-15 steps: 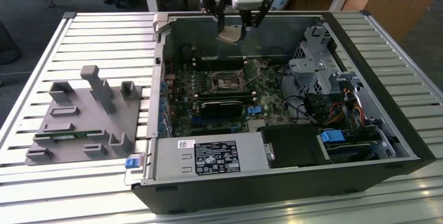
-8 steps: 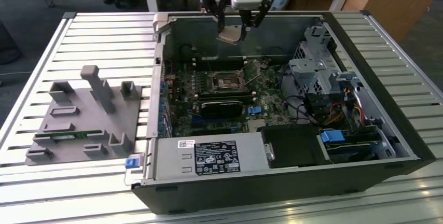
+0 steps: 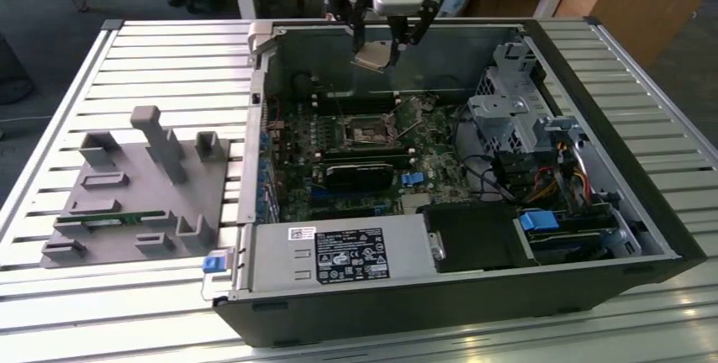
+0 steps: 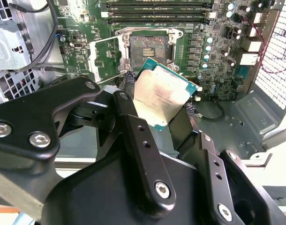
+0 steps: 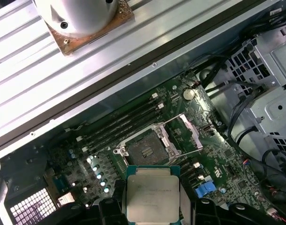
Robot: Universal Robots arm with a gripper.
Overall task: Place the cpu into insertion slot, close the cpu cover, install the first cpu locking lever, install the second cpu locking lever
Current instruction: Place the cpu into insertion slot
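Between my fingers (image 4: 130,123) I hold the cpu (image 4: 164,93) clamped by two opposite edges, its metal face showing, up over the open computer case (image 3: 449,308). Beyond the fingertips the insertion slot (image 4: 145,47) sits well apart from the chip, with the cpu cover (image 4: 104,57) swung open just beside it.

power supply label (image 3: 350,255): at 6 o'clock of the case, I can read nothing on it.
cpu (image 5: 151,191) face: faint print, unreadable to me.

The gripper (image 3: 377,50) is being held high, pointing downward — its fingers (image 4: 133,122) are being pressed against opposite edges of the cpu (image 4: 164,96).
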